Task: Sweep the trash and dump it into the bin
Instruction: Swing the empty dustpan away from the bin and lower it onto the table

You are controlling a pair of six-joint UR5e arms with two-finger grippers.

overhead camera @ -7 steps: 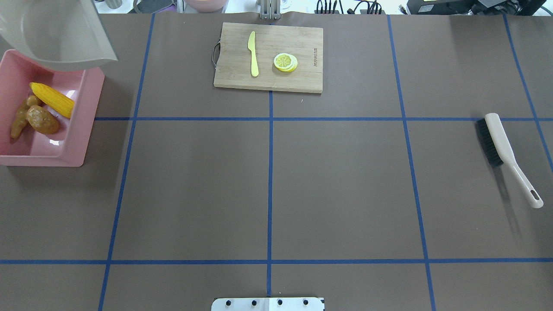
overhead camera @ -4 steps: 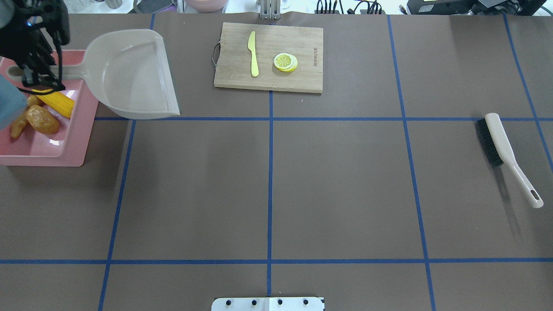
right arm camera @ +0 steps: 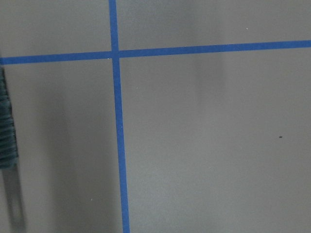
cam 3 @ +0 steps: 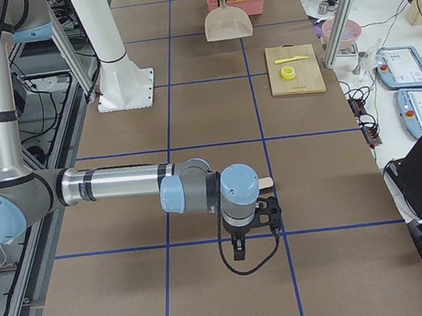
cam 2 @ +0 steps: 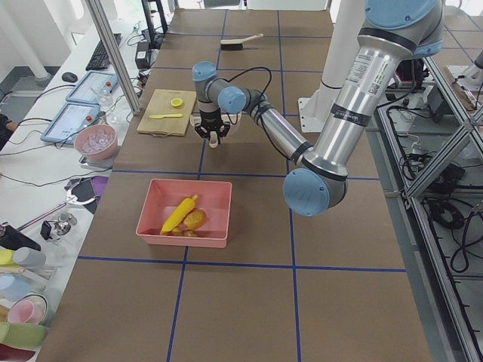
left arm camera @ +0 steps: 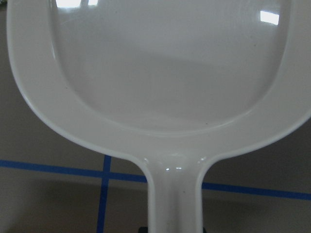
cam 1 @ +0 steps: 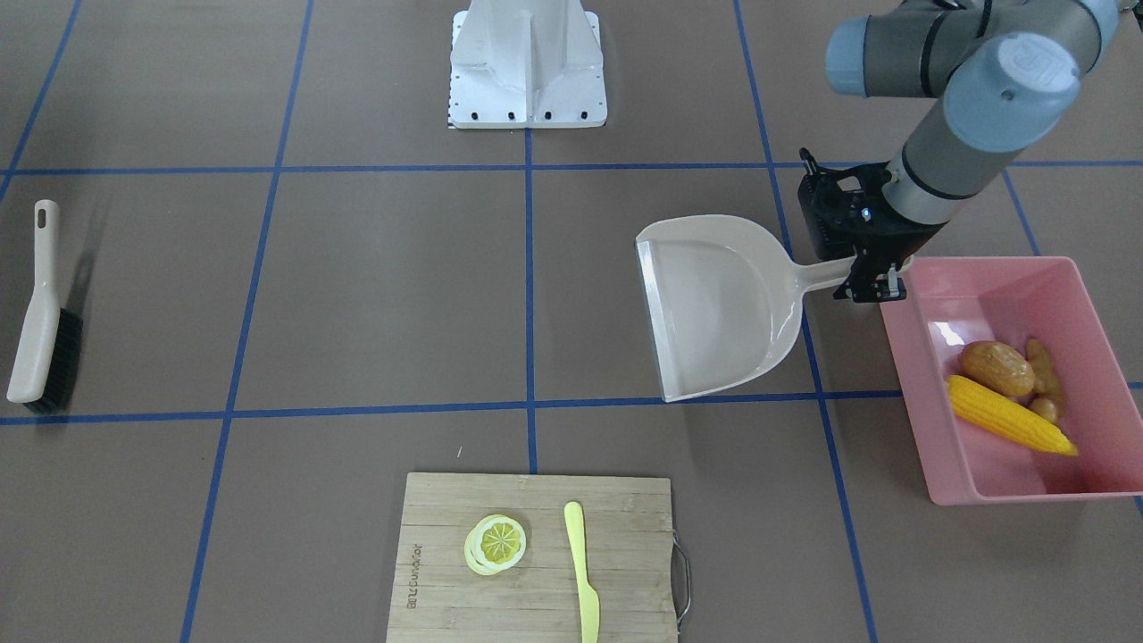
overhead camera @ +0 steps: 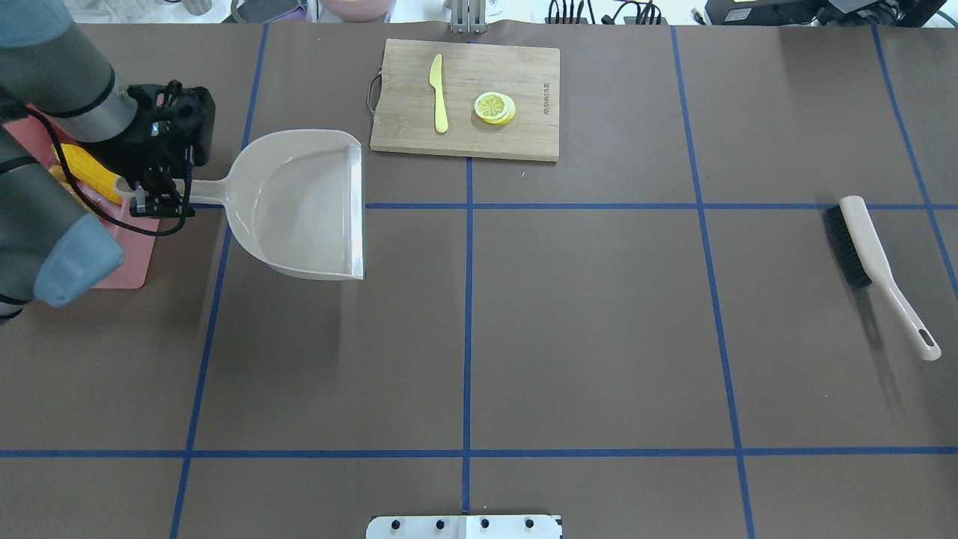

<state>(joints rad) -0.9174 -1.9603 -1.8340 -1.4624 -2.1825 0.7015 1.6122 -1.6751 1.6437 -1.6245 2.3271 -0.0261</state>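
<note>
Corn point(cam 1: 1009, 416), potato point(cam 1: 996, 367) and ginger point(cam 1: 1044, 381) lie together in the pink bin point(cam 1: 925, 418) at the left end of the bench point(overhead camera: 584, 314). Left pincer point(cam 1: 871, 289) pinches the dustpan point(overhead camera: 299, 202) handle just beside the bin, pan mouth facing away from it. Right pincer point(cam 3: 243, 246) hangs low near the brush point(overhead camera: 861, 233); spread or pressed together, I cannot tell.

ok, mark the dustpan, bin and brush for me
dustpan point(overhead camera: 299, 202), overhead view, on the middle of its empty scoop.
bin point(cam 1: 924, 393), front-facing view, on the inner wall nearest the dustpan.
brush point(overhead camera: 872, 247), overhead view, on the pale back above the bristles.
</note>
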